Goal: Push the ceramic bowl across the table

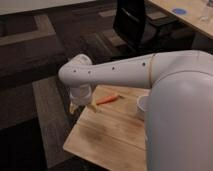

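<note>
The light tan wooden table (107, 137) fills the lower middle of the camera view. The dark blue ceramic bowl is not in sight; my white arm covers the table's right side. My gripper (75, 106) hangs below the arm's wrist at the table's far left corner, just left of an orange carrot-like object (107, 99). A white cup (142, 106) stands on the table and is partly hidden by my arm.
A black office chair (137, 22) stands behind the table. Another pale wooden table (192, 17) with a blue disc (178, 11) is at the top right. Dark patterned carpet (35, 65) surrounds the table on the left.
</note>
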